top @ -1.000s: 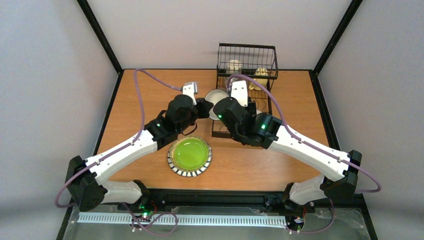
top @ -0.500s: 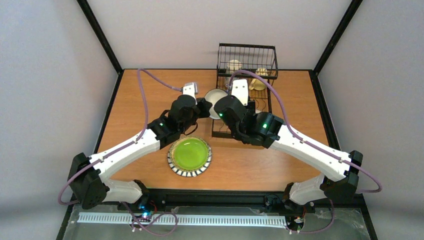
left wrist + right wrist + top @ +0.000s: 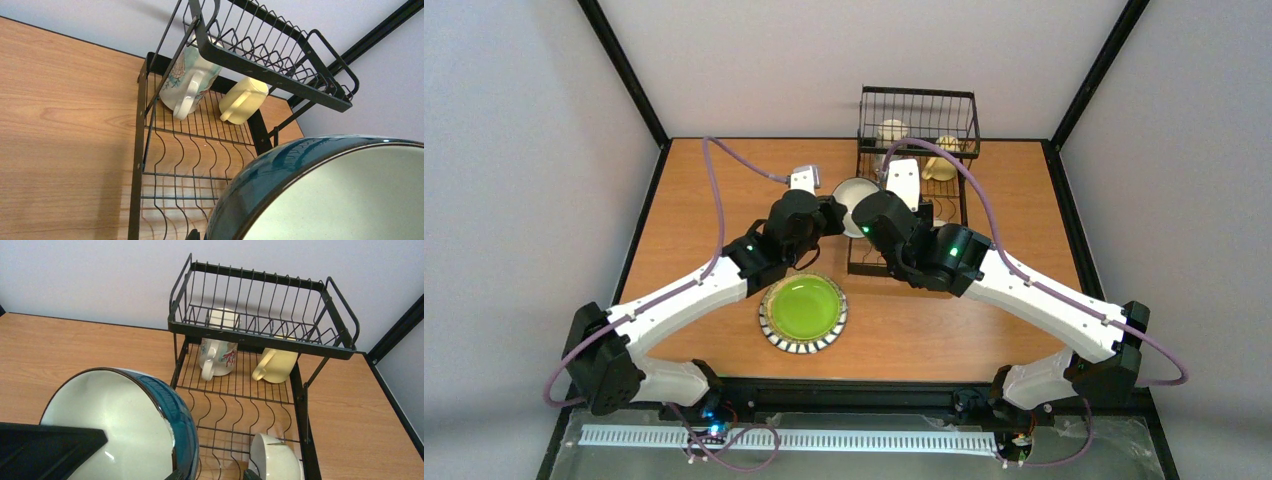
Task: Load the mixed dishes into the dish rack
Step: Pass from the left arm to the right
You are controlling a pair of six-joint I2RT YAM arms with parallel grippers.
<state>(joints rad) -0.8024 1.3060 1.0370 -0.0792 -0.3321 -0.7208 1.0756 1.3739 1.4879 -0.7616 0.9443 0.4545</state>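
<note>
Handover at the dish rack's (image 3: 919, 96) left edge: the left gripper (image 3: 835, 209) pinches the teal-banded bowl (image 3: 854, 192) by its rim. The right gripper (image 3: 871, 206) brackets it, and we cannot tell whether it grips. We judge that a premature release would drop the bowl onto the wires.

Teal-rimmed bowl (image 3: 320, 190) cut off by bottom and right edges in left wrist view. Cream bowl (image 3: 275, 457) clipped at bottom edge. White mug (image 3: 217, 357) partly masked by basket tier (image 3: 260, 337); red coral-like pattern plainly visible.
</note>
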